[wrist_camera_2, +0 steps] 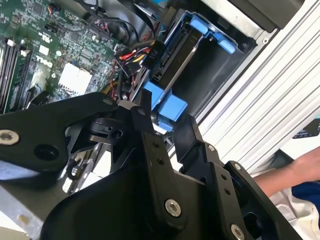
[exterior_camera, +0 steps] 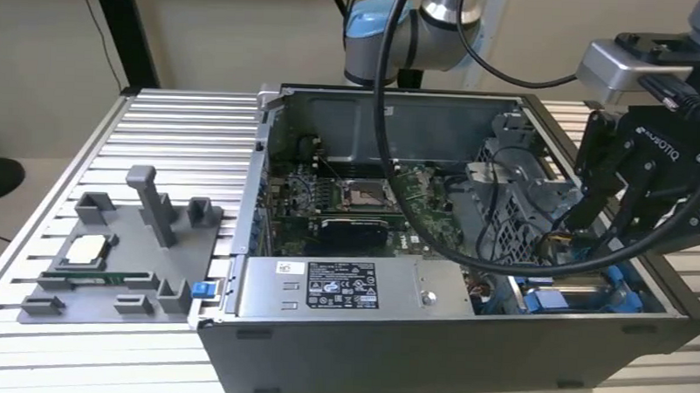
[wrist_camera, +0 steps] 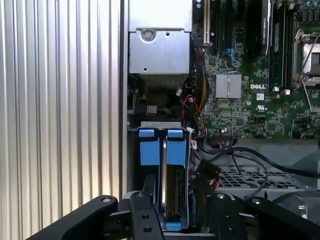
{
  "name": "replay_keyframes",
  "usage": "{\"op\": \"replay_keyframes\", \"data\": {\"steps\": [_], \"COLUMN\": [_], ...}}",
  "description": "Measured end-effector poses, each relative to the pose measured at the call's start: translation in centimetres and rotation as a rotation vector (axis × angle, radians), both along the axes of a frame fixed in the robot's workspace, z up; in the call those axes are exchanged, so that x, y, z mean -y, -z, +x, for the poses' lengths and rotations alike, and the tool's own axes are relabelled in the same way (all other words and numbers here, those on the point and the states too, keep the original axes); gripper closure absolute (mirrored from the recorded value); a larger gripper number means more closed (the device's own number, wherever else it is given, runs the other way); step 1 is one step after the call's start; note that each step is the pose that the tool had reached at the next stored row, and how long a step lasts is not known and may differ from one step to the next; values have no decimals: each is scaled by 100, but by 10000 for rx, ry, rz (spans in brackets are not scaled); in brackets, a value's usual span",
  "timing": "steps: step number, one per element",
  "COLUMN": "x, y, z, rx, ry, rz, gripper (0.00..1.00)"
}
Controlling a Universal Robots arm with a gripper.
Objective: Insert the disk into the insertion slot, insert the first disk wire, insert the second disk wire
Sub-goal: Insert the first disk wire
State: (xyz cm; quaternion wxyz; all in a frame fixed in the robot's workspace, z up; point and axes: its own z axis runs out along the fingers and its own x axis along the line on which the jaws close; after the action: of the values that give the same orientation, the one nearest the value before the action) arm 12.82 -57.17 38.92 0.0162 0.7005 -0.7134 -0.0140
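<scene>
Right now the arm reaches down into the front corner of the open computer case (exterior_camera: 438, 361), at the exterior view's right, and the gripper (exterior_camera: 582, 226) hangs low among the cables there. The case sits on a ribbed metal tabletop (exterior_camera: 178, 129), with a grey parts fixture (exterior_camera: 126, 267) close beside it at the exterior view's left.

Both wrist views look past the gripper (wrist_camera: 175, 192) (wrist_camera_2: 167, 117) at the disk (wrist_camera: 163, 175). It stands on edge in its blue carrier, down inside the insertion slot (wrist_camera: 160, 124) beside the case wall. The carrier's two blue tabs (wrist_camera: 162, 147) sit side by side at the near end of the slot.

The jaws stand apart, one on each side of the carrier, and the blue tabs (wrist_camera_2: 165, 105) show through the gap. I cannot tell from here whether either jaw touches the plastic.

A black connector (wrist_camera: 207, 172) on a bundle of red, yellow and black wires (wrist_camera_2: 132, 52) lies just beside the disk, between it and the green motherboard (wrist_camera: 250, 100). A person's arm (wrist_camera_2: 295, 172) rests beyond the tabletop's edge.
</scene>
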Motion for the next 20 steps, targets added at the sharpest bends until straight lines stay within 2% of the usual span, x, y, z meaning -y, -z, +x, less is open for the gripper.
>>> {"op": "replay_keyframes", "data": {"steps": [8, 16, 20], "x": [-23, -43, -102], "y": [1, 28, 69], "z": [118, 171, 179], "rx": [-31, -36, -36], "ry": [-1, 0, 1], "rz": [0, 30, 94], "gripper": [0, 0, 0]}}
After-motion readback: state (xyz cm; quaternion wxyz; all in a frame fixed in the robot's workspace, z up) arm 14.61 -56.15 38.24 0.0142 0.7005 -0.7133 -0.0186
